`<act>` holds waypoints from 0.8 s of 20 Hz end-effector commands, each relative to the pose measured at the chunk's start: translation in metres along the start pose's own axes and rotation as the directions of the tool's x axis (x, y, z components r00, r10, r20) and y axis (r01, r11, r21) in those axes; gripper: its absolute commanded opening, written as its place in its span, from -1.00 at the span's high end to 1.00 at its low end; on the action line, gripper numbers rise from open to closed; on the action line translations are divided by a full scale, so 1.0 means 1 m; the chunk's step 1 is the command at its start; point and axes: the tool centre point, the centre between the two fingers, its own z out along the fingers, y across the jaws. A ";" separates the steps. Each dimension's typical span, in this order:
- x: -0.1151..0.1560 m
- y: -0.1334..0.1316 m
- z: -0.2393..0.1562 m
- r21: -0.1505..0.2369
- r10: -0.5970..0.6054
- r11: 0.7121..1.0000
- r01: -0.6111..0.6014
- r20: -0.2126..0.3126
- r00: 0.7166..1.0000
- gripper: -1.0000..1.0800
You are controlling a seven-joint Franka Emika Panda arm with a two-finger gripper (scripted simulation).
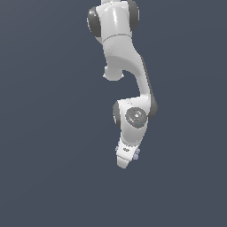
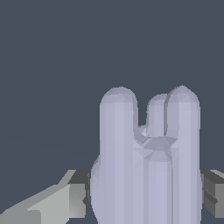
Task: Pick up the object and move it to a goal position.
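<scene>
In the wrist view the pale lavender-grey object (image 2: 148, 162), several short cylinders bundled side by side with rounded ends, fills the space between my two fingers (image 2: 76, 199). My gripper (image 2: 144, 197) is shut on it, one pad at each side. In the exterior view the white arm hangs down over the dark grey floor with the gripper (image 1: 125, 156) at its lower end. Only small lavender knobs of the object (image 1: 137, 153) stick out at the gripper's sides; the rest is hidden by the hand.
A plain dark grey floor (image 1: 48, 177) fills both views. No other object, container or marker shows.
</scene>
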 end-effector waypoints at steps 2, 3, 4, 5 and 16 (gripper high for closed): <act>0.000 0.000 0.000 0.000 0.000 1.000 0.000 0.000 1.000 1.00; 0.000 0.000 -0.001 0.000 0.000 1.000 0.000 0.000 1.000 1.00; 0.000 0.000 -0.001 0.000 0.000 1.000 0.000 0.000 1.000 1.00; 0.000 0.000 -0.003 0.000 0.000 1.000 0.000 0.000 1.000 1.00; 0.007 -0.010 -0.059 -0.001 -0.001 1.000 0.001 0.001 1.000 1.00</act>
